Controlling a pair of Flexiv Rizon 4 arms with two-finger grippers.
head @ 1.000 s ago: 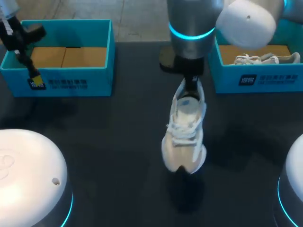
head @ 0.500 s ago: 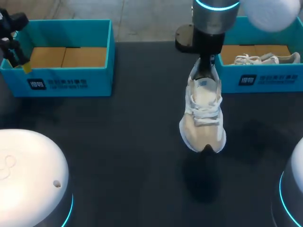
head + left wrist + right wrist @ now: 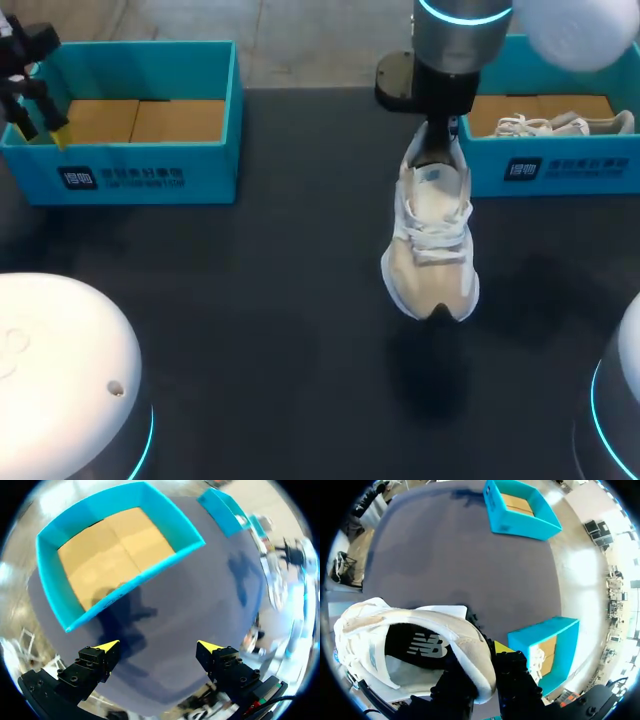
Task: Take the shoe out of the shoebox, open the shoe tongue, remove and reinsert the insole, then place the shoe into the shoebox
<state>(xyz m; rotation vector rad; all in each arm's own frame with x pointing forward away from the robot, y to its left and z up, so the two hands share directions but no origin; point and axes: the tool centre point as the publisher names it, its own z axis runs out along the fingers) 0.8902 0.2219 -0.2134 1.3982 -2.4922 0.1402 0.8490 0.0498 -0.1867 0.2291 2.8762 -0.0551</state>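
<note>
Holds shoe (image 3: 432, 245) by heel collar in right gripper (image 3: 479, 666), clamped shut on it: one finger inside the opening, the other outside the heel. Hangs it toe-down, clear of the surface (image 3: 250, 300), near far edge, right of middle, just beside right shoebox (image 3: 560, 172). Probably grips at heel to place the shoe into the right shoebox. Looks like white-and-cream mesh upper, padded soft collar, dark lining, thick rounded foam sole, white laces. Has left gripper (image 3: 158, 646) spread wide with nothing between the fingers, at far left corner, by left shoebox (image 3: 150, 575); likely parked there out of the way. Shows both shoeboxes as teal stiff cardboard, rectangular, open-topped, with brown cardboard floors. Shows no shoe in left one; right one, at far right corner, has second pale shoe (image 3: 560, 125) lying inside. Reads surface as dark, matte, flat. Judges task as late: shoe being carried to right shoebox to be placed in it.
</note>
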